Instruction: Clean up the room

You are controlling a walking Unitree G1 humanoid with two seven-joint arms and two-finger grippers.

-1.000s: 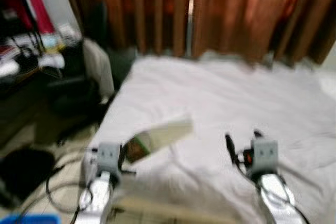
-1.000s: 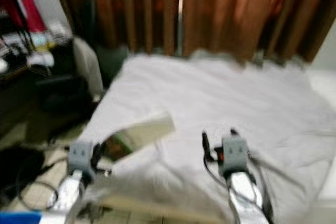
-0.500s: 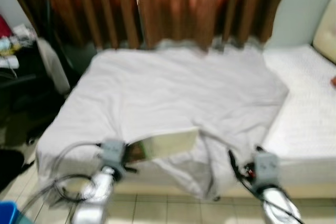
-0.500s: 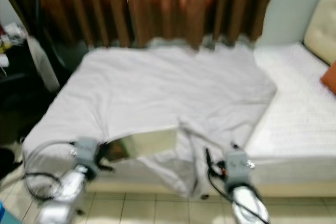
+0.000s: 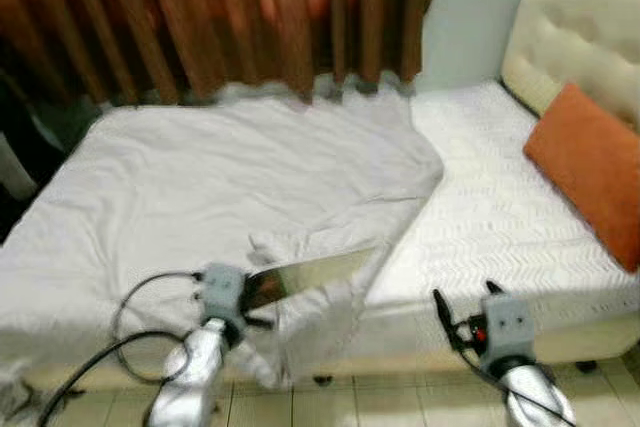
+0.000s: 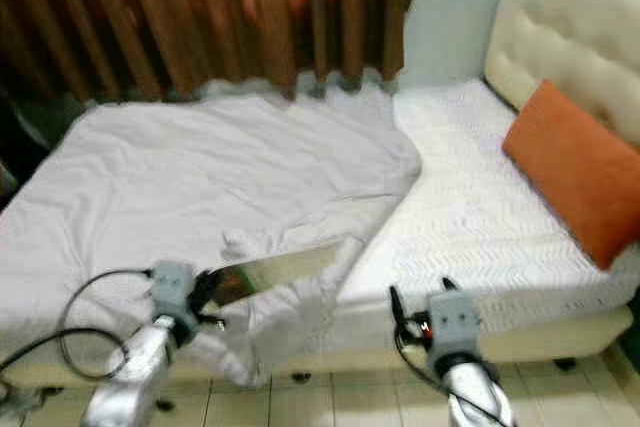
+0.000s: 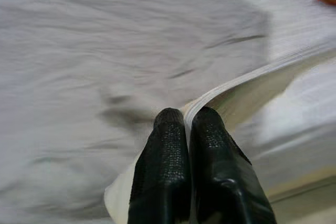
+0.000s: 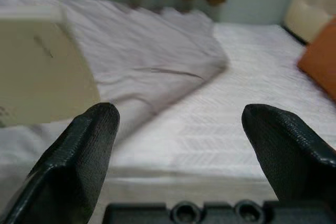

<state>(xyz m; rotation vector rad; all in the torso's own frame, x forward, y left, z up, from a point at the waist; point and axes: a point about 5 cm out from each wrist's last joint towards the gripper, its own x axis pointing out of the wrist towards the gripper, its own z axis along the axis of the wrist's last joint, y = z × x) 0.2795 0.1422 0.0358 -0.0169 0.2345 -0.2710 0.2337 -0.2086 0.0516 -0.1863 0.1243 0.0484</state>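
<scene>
My left gripper [image 7: 189, 124] is shut on a thin, bendy book [image 5: 318, 274] with a cream cover, held level over the bed's near edge at the lower left. In the left wrist view the two black fingers [image 7: 165, 145] pinch the book [image 7: 252, 85] near its spine. My right gripper [image 5: 462, 305] stands open and holds nothing, low at the right in front of the mattress side. The right wrist view shows its fingers [image 8: 86, 145] wide apart, with the book's cream cover [image 8: 42, 66] off to one side.
A bed [image 5: 500, 217] lies ahead, with a rumpled white sheet [image 5: 200, 187] over its left half. An orange pillow [image 5: 590, 167] and a cream padded headboard [image 5: 570, 37] are at the right. Brown curtains [image 5: 200, 17] hang behind. A black cable [image 5: 130, 337] loops by my left arm over a tiled floor [image 5: 400, 402].
The camera has swung to the right: the desk and dark clutter left the picture, and the headboard and orange pillow came in. Both arms have shifted a little, the book still held.
</scene>
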